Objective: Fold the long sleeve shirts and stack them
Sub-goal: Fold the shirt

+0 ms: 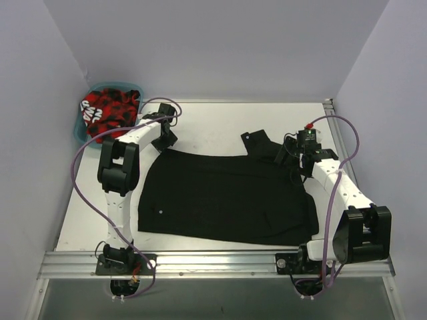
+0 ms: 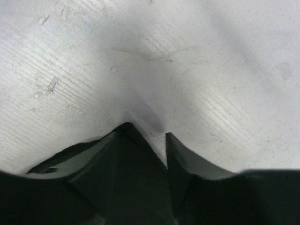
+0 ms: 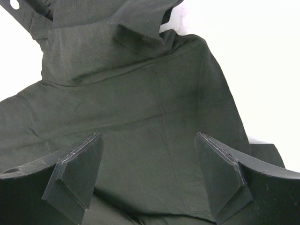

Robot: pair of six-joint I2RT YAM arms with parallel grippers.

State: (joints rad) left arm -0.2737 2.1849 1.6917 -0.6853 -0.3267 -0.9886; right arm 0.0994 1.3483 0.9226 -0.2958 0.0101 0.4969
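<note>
Shirt: plain black soft cloth, matte, w/ light creases; lies spread flat, roughly rectangular, collar end bunched at the far right.
Shirt detail: 2 small pale dots show from above, prob. buttons, 1 near the left hem and 1 at the collar; the right wrist view shows a straight seam down the cloth and a rumpled fold at the top.
Shirt place: mid table, between the 2 arms, well apart from the basket.
Table: pale, hard, fine scratches and streaks close up.
Basket: 1, teal plastic, far left corner, holds red-and-black patterned cloth.
Arms: 2, white and black, each w/ a purple cable.
L gripper: at the shirt's far left corner, low over the table. Dark wedge fingers w/ only a thin slit of table between them; can't tell if they pinch cloth.
R gripper: at the collar end, well above the cloth. 2 flat black pads set wide apart, nothing held.
</note>
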